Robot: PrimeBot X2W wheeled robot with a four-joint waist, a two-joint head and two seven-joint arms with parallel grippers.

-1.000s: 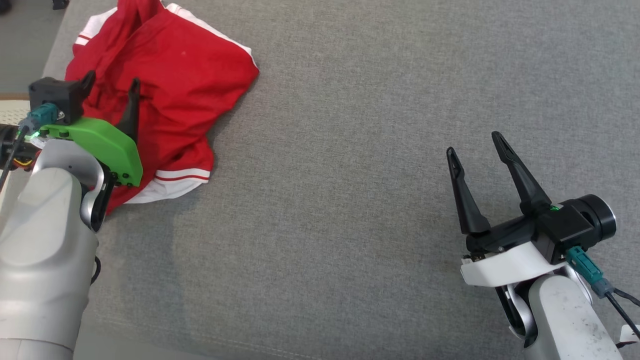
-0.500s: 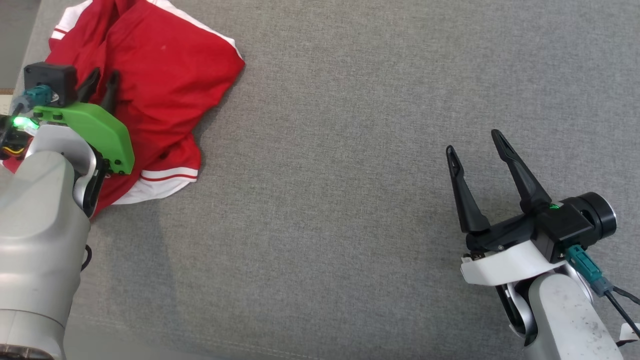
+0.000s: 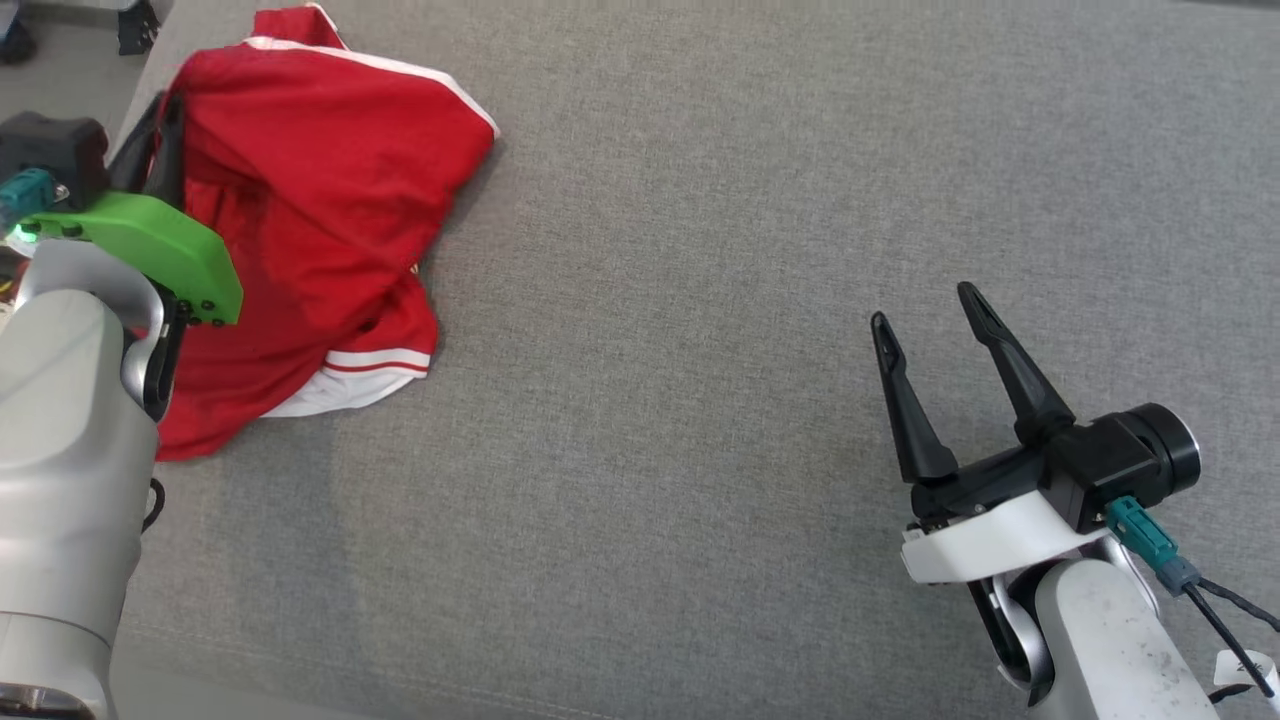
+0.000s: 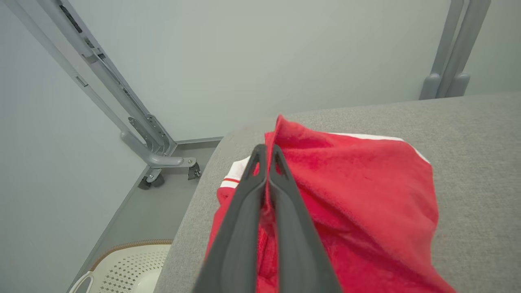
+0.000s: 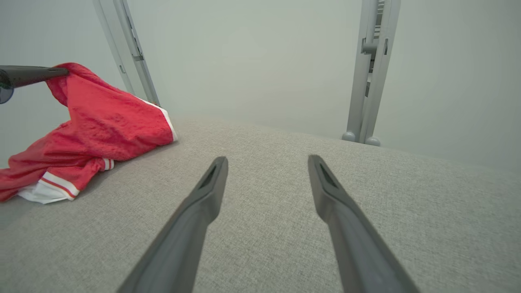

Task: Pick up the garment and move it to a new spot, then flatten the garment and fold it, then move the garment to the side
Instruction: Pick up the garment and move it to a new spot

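The garment (image 3: pixel 320 200) is red with white and red-striped trim, crumpled at the far left of the grey padded surface (image 3: pixel 700 300). My left gripper (image 3: pixel 165 110) is shut on a raised fold at its left edge. In the left wrist view the two fingers (image 4: pixel 266 152) are pressed together with red cloth (image 4: pixel 366 195) pinched between them. The right wrist view shows the garment (image 5: pixel 101 118) hanging tent-like from that gripper's dark fingers (image 5: pixel 36 74), its lower part still resting on the surface. My right gripper (image 3: pixel 925 305) stands open over bare surface at the lower right (image 5: pixel 266 162).
The surface's left edge runs just beside the garment, with floor below it. A white perforated basket (image 4: pixel 130 264) sits on the floor there, near a grey metal frame on casters (image 4: pixel 158 162). Another grey post (image 5: pixel 366 81) stands behind the far edge.
My left gripper has gone from open to shut on a fold of the garment and drawn it up. The head camera has shifted a little. The right gripper stays open.
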